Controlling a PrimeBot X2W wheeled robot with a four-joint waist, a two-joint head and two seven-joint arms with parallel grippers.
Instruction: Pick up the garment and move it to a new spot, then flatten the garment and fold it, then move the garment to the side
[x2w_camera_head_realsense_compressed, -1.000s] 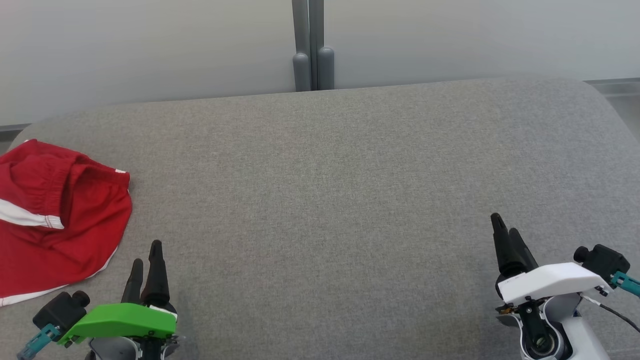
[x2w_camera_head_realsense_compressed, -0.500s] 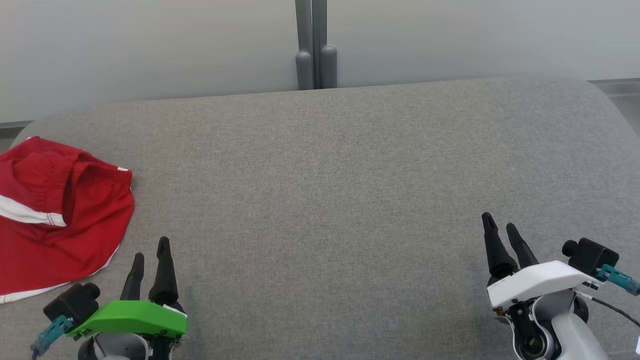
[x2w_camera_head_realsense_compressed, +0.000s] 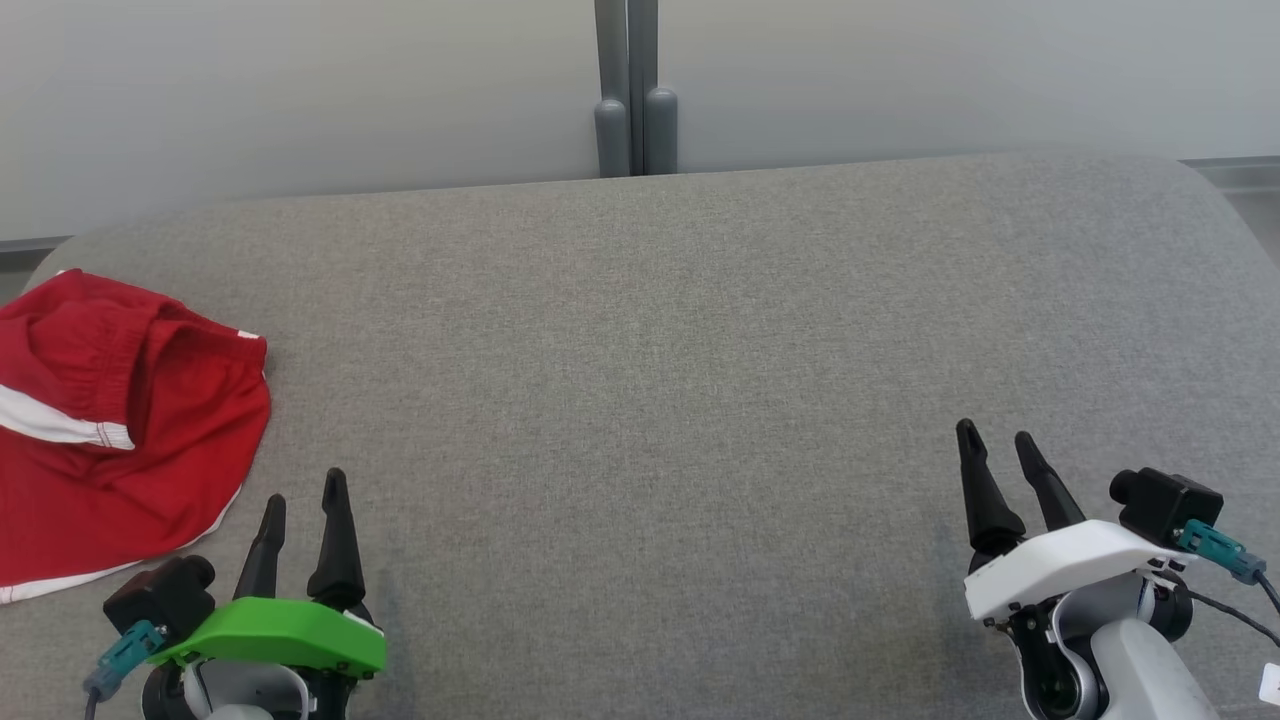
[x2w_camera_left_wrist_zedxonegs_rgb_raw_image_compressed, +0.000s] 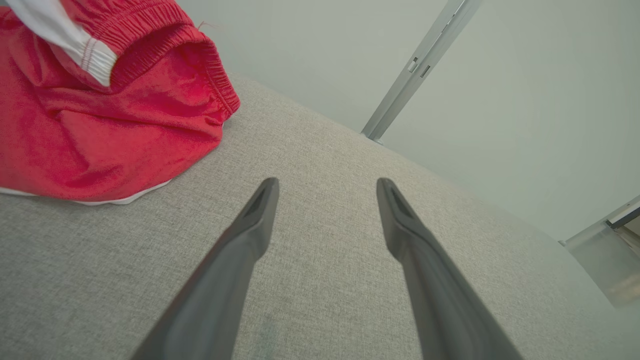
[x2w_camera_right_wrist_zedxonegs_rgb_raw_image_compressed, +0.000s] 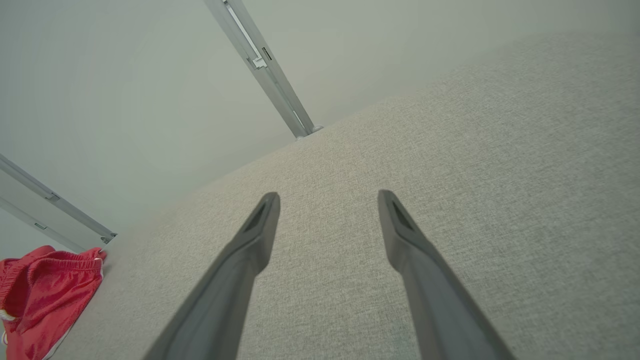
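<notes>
The garment (x2w_camera_head_realsense_compressed: 110, 430) is a pair of red shorts with white stripes, lying crumpled at the left end of the grey padded table (x2w_camera_head_realsense_compressed: 650, 350). It also appears at the upper left of the left wrist view, as red shorts (x2w_camera_left_wrist_zedxonegs_rgb_raw_image_compressed: 100, 105), and small at the lower left of the right wrist view, garment (x2w_camera_right_wrist_zedxonegs_rgb_raw_image_compressed: 40, 295). My left gripper (x2w_camera_head_realsense_compressed: 303, 488), (x2w_camera_left_wrist_zedxonegs_rgb_raw_image_compressed: 325, 185) hovers open just right of the shorts' near edge, holding nothing. My right gripper (x2w_camera_head_realsense_compressed: 995, 435), (x2w_camera_right_wrist_zedxonegs_rgb_raw_image_compressed: 327, 197) stands open over bare fabric at the right, far from the garment.
A grey metal post (x2w_camera_head_realsense_compressed: 635, 90) rises behind the table's far edge against a pale wall. The table's corners are rounded; its left edge lies close to the shorts. A wide stretch of grey fabric spans between the two grippers.
Both grippers' fingers have stayed wide open. The view has shifted slightly, and both arms sit a little differently in it; the garment lies as before.
</notes>
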